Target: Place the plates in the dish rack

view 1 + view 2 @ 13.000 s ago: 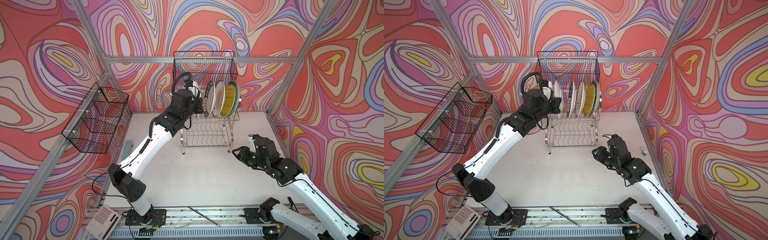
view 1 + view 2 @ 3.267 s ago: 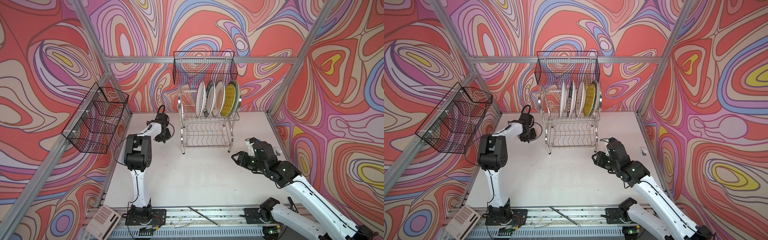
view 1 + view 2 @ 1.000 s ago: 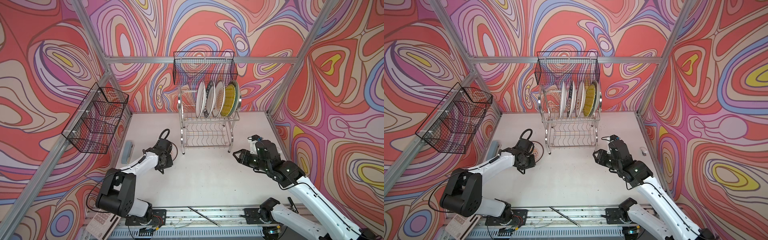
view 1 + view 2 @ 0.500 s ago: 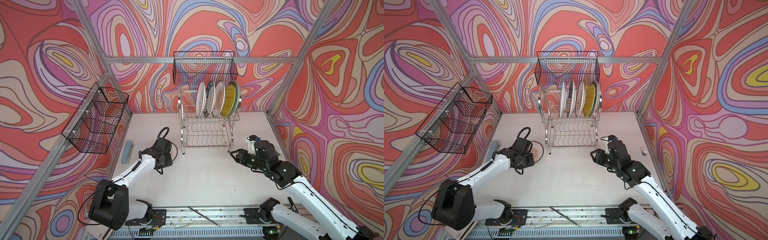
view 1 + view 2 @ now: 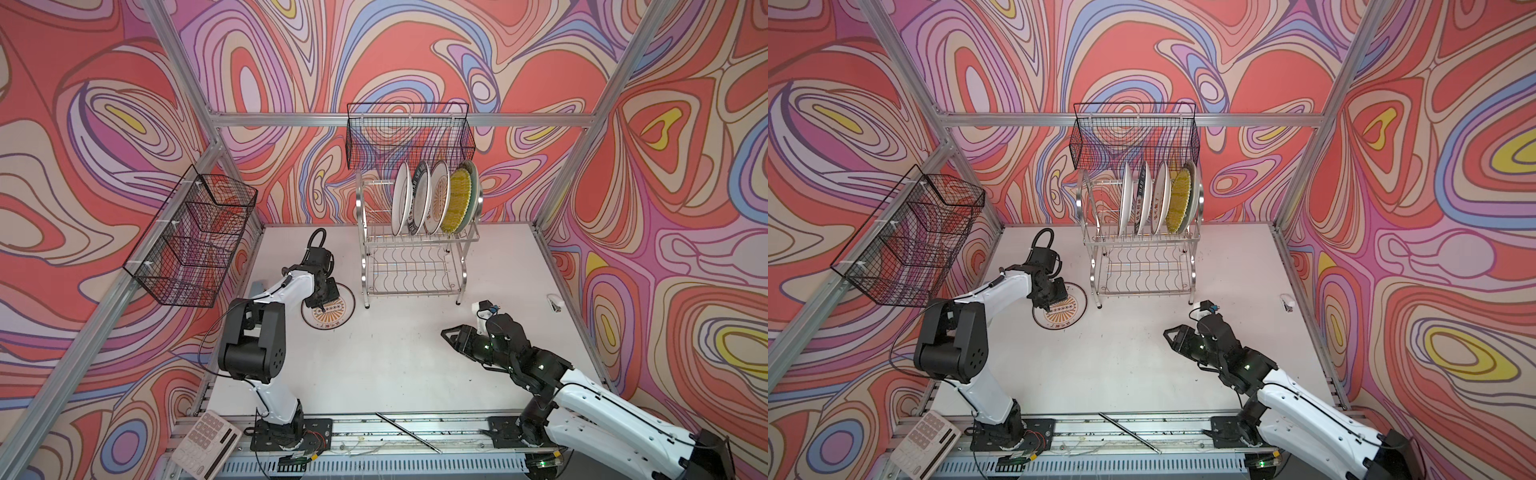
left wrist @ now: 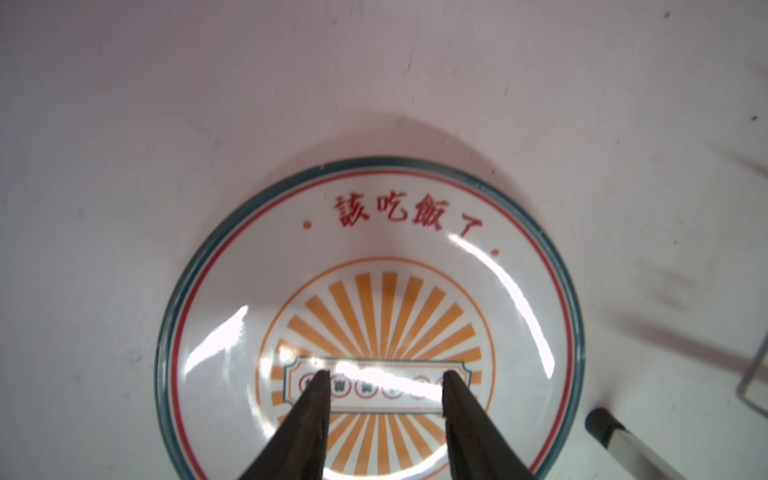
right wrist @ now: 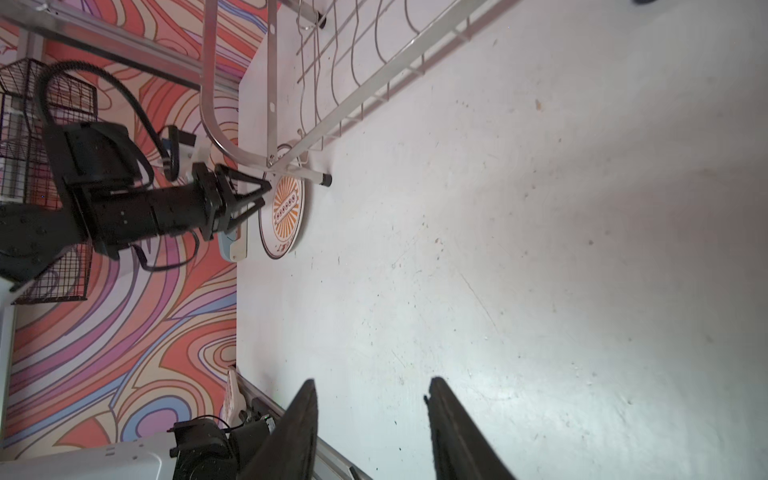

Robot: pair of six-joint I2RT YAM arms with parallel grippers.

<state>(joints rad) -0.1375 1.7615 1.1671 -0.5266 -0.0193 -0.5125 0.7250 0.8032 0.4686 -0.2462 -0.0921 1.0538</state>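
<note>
walls (image 5: 415,50): red-purple swirls | tabletop (image 5: 395,353): white, scuffed | frame (image 5: 291,119): aluminium bars | mesh baskets (image 5: 409,137): black, two, wall-hung

Sunburst plate (image 6: 370,324) beside the dish rack (image 5: 415,266): glazed ceramic, high gloss, hard glare streaks. Rack: polished chrome wire, mirror-bright, with matt black foot caps. Bench (image 5: 395,374) under the rack: matt white, scuffed, dirt-speckled. Yellow plate (image 5: 457,203) in the rack's upper tier: woven-look texture, duller sheen. Mesh basket (image 5: 409,137) above the rack: black coated wire, matt. Left gripper (image 6: 384,378) jaws: matt black, grainy.
</note>
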